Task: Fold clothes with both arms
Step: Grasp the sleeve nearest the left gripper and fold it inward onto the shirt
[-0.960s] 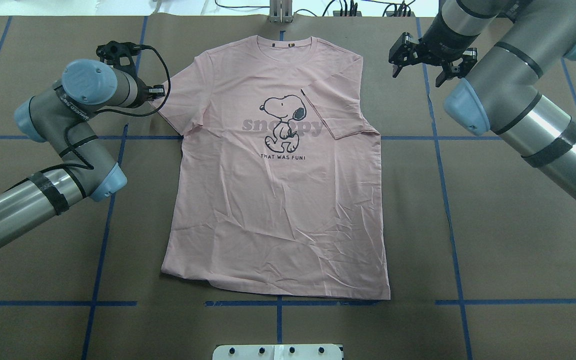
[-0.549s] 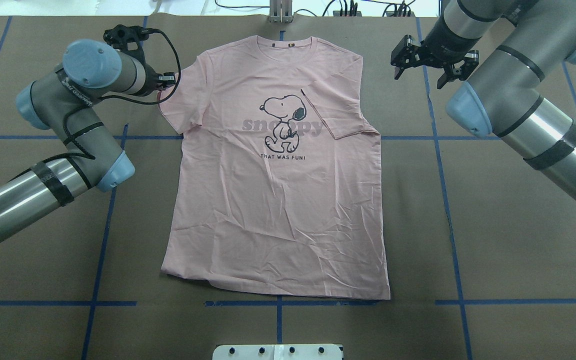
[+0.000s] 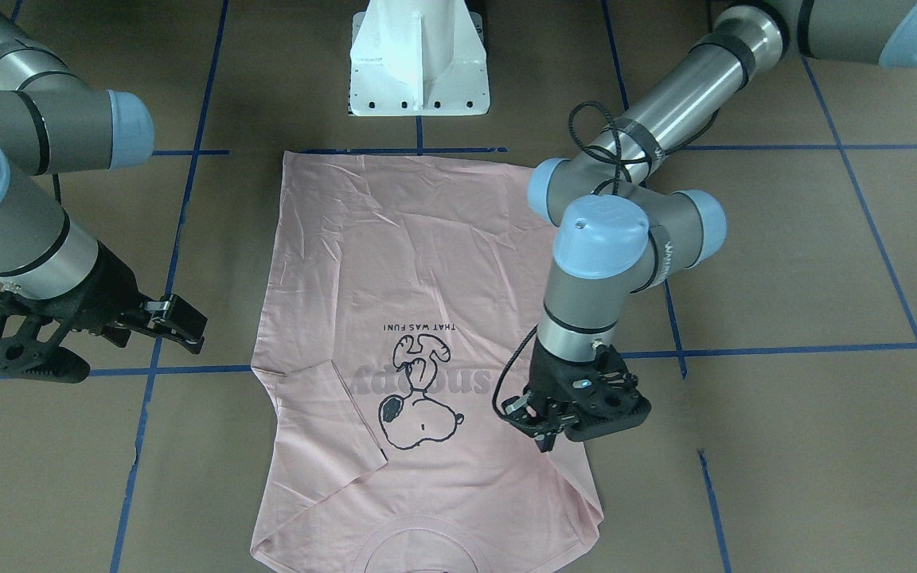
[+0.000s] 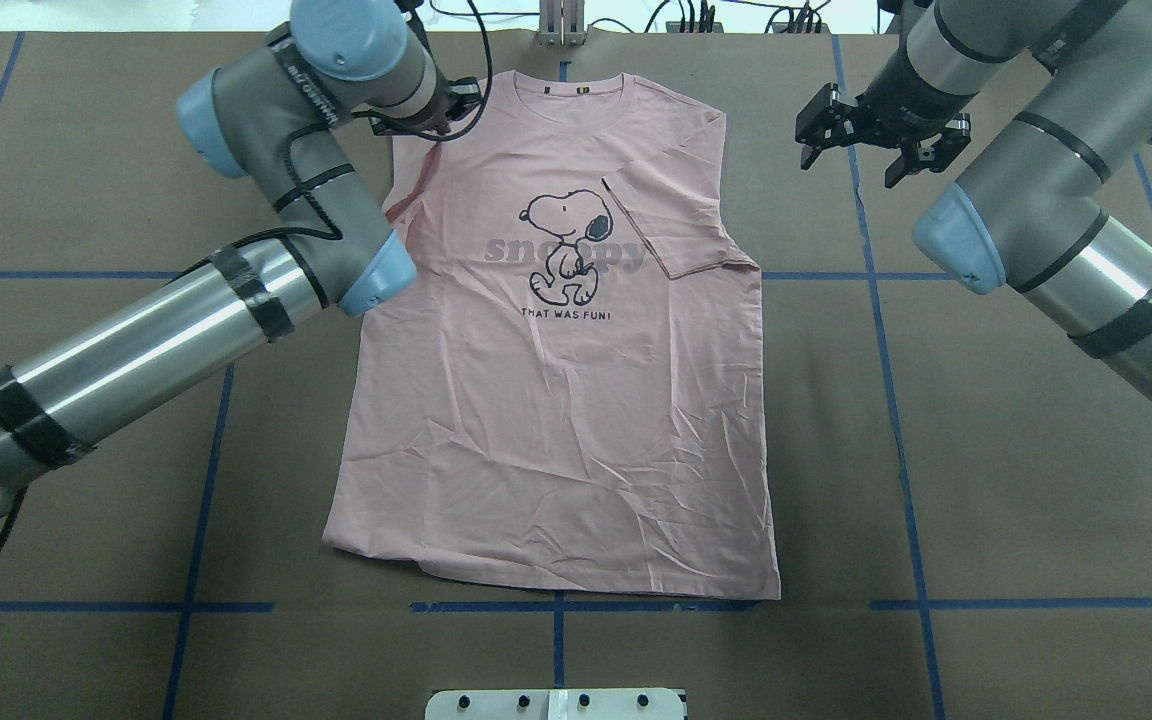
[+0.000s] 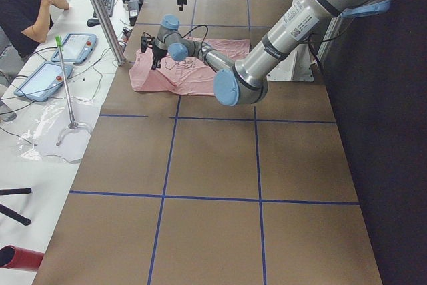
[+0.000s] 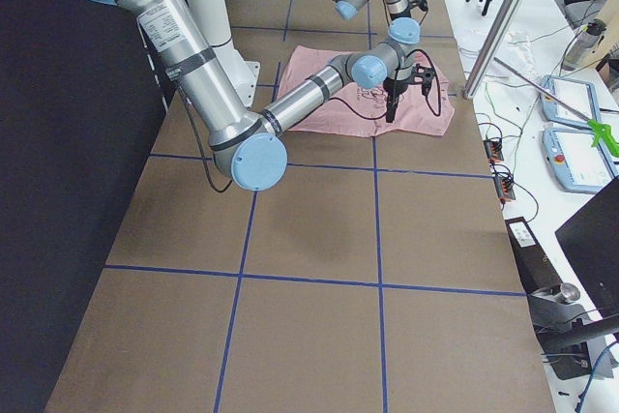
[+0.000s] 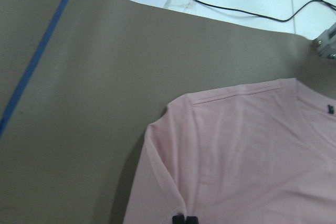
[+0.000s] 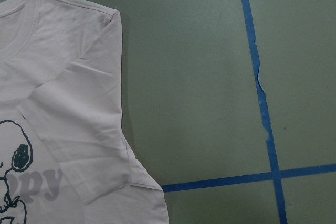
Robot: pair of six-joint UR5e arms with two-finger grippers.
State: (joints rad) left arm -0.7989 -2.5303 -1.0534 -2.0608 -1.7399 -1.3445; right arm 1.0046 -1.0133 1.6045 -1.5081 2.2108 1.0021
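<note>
The pale pink T-shirt (image 4: 556, 400) is lying print-up and mostly flat near the middle of the counter (image 4: 986, 450), with its collar (image 4: 568, 88) pointing to the far side and its hem (image 4: 576, 580) sitting near the white pedestal base (image 3: 419, 60). The right sleeve (image 4: 681, 230) is lying folded inward over the chest, its edge just beside the dog print (image 4: 566, 245). The left sleeve (image 4: 406, 195) is standing gathered and raised off the counter. The left pincer (image 3: 544, 436) is gripping that sleeve's edge; in the left wrist view its fingertips (image 7: 184, 219) are pressing together on the pink fabric. The right pincer (image 4: 856, 155) is hovering over bare counter to the right of the shirt's right shoulder, apart from the cloth, with its jaws standing wide and holding nothing. Blue tape lines (image 4: 876, 350) are crossing the brown counter surface around and beneath the garment. Light creasing is showing across the shirt's lower half.
</note>
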